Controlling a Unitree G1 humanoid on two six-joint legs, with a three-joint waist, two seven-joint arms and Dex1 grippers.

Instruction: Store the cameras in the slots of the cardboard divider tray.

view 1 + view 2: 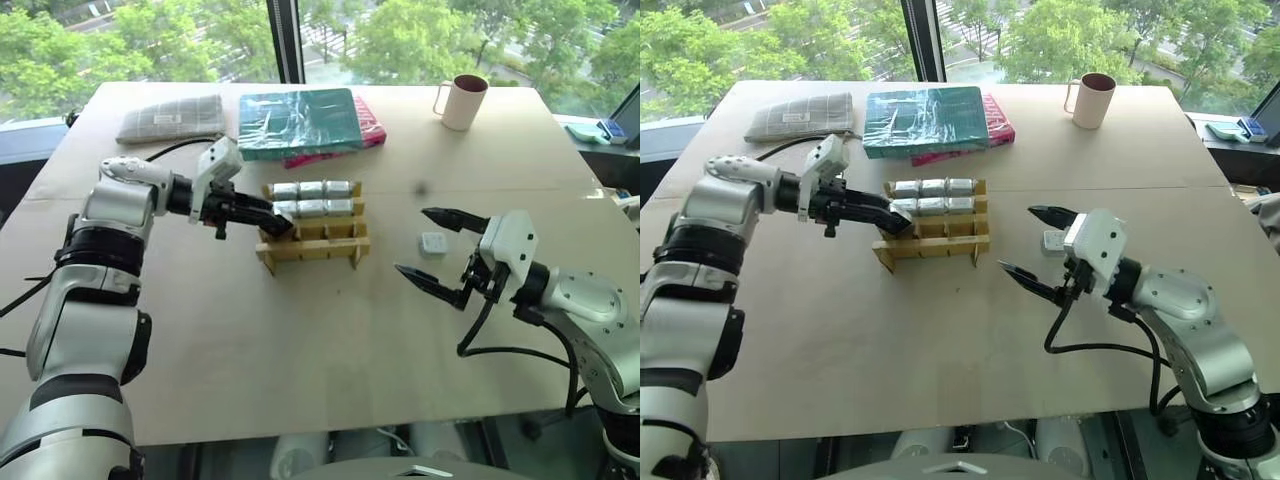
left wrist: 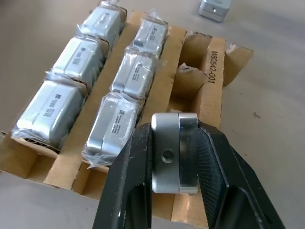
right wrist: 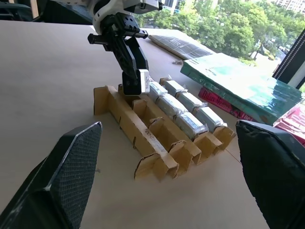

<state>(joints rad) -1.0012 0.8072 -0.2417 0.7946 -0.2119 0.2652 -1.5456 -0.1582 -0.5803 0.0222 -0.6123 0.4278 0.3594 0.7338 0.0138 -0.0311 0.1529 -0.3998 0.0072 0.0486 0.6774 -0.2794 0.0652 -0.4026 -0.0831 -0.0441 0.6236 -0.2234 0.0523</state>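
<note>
The cardboard divider tray stands mid-table. Its two far rows each hold three plastic-wrapped silver cameras, while the two near rows are empty. My left gripper is shut on a bare silver camera and holds it just over the tray's left end, by the third row. A small loose white camera lies on the table to the right of the tray. Beside that camera, my right gripper stands open a little above the table, with nothing between its fingers.
A teal book on a pink one lies behind the tray, with a grey checked pouch to its left. A mug stands at the far right. Bare tabletop stretches in front of the tray.
</note>
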